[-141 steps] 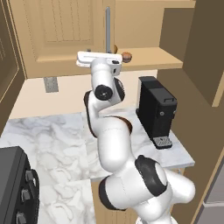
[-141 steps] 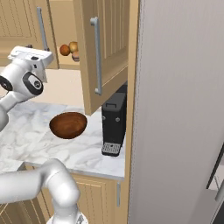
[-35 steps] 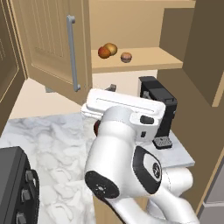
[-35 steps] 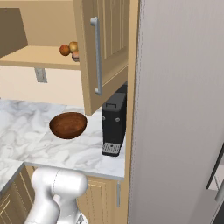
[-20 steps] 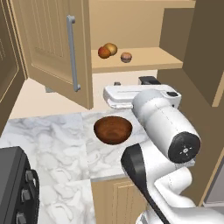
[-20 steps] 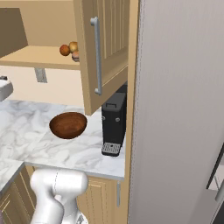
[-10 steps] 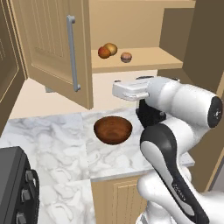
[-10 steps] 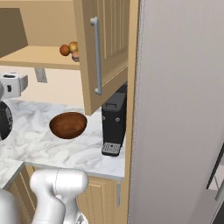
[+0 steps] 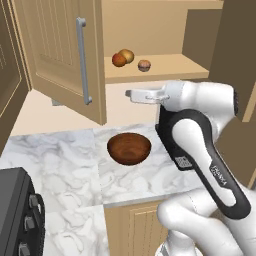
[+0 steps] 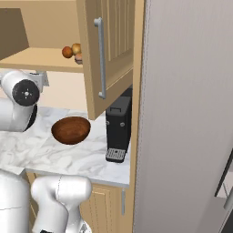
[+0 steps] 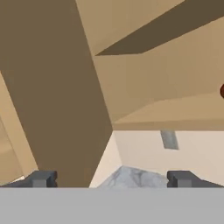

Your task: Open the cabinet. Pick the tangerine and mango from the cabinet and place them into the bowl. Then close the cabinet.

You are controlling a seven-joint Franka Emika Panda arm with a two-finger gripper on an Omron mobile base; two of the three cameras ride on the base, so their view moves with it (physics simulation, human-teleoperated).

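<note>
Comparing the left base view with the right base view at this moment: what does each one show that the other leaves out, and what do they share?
Left base view alone: a dark appliance with knobs at the counter's near left corner, and the left cabinet door with its silver handle.
Right base view alone: a tall grey panel down the right side, and the right cabinet door swung out over the counter.
Both: the open cabinet's shelf with fruit, the bowl empty on the marble counter, the black coffee machine, and the white arm.

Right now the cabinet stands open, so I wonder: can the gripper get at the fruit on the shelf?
Probably yes. The cabinet doors are swung wide, and the fruit sits uncovered near the shelf's front edge; the open gripper is below it, holding nothing.
</note>
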